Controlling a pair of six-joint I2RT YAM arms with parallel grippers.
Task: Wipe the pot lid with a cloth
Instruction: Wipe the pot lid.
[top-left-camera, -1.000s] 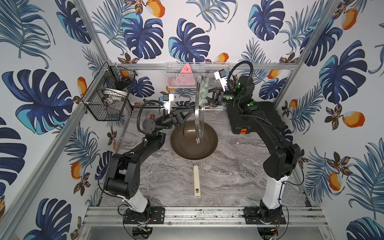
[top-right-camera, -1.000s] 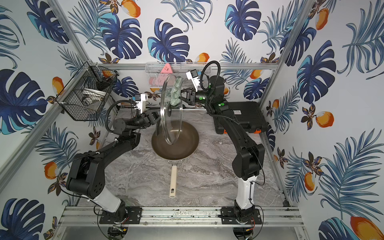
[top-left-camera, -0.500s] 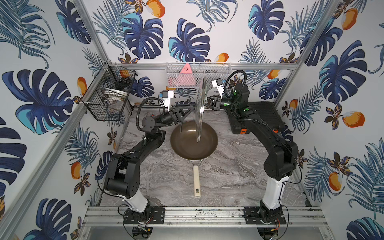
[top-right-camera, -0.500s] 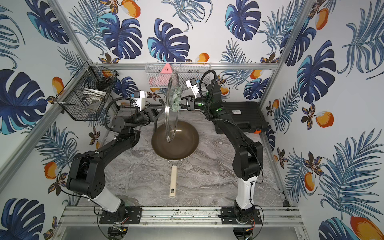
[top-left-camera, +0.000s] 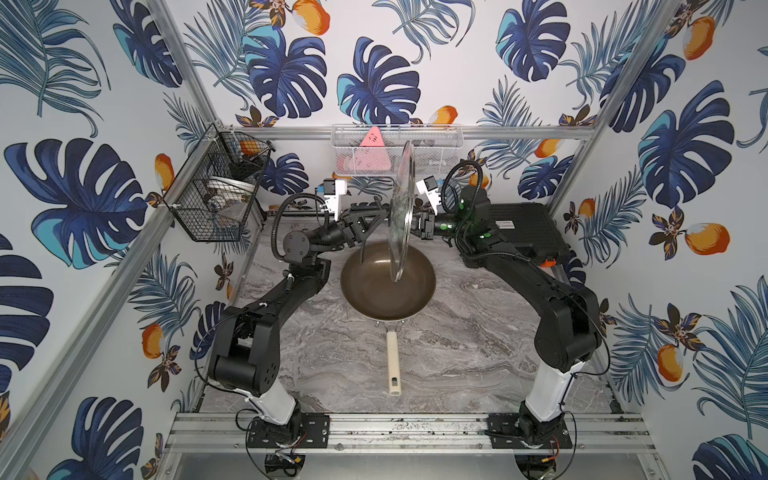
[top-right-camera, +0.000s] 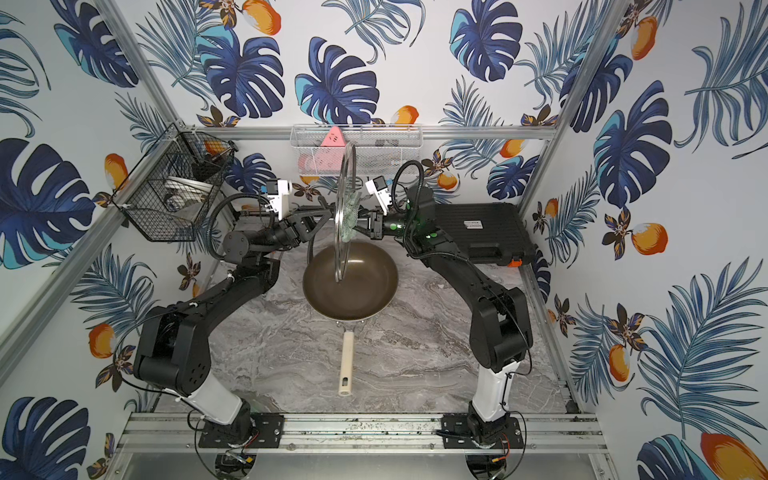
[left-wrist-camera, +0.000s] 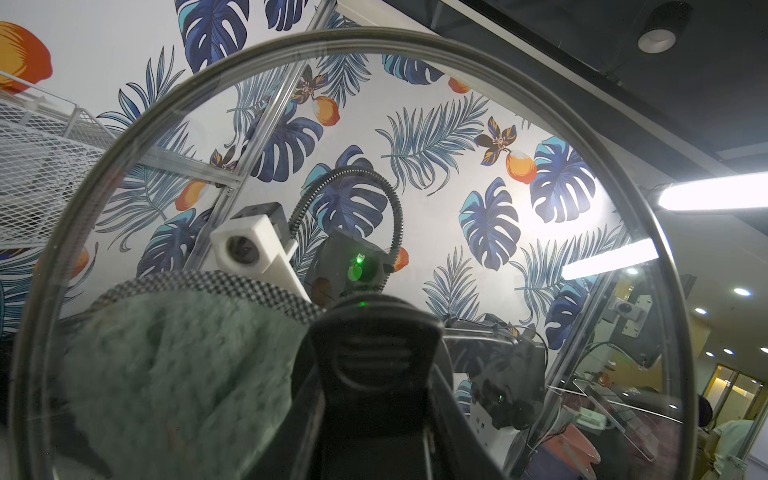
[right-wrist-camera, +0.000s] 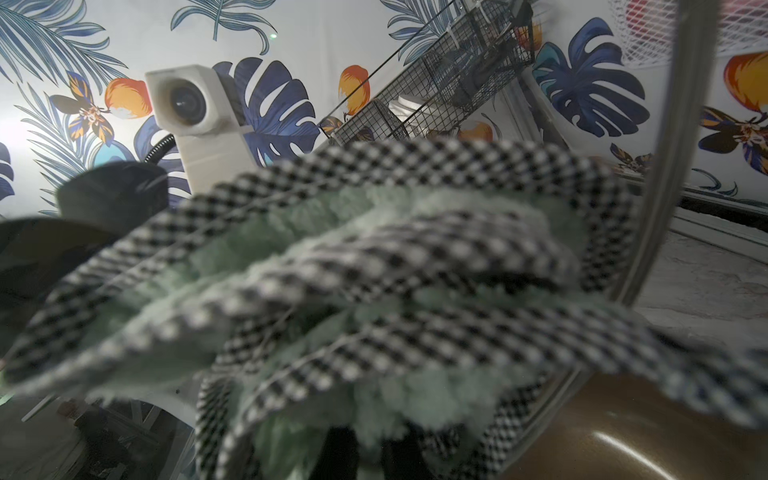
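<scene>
Clear pot lid (top-left-camera: 401, 216) upright, mint-green cloth (top-right-camera: 349, 216) against its glass.

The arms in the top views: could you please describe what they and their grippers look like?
Both the left arm and right arm are black with a white lowest link. Each wrist carries a white camera block and a looped black ribbed cable. The left gripper and right gripper are black; green lights glow on the right arm.
</scene>
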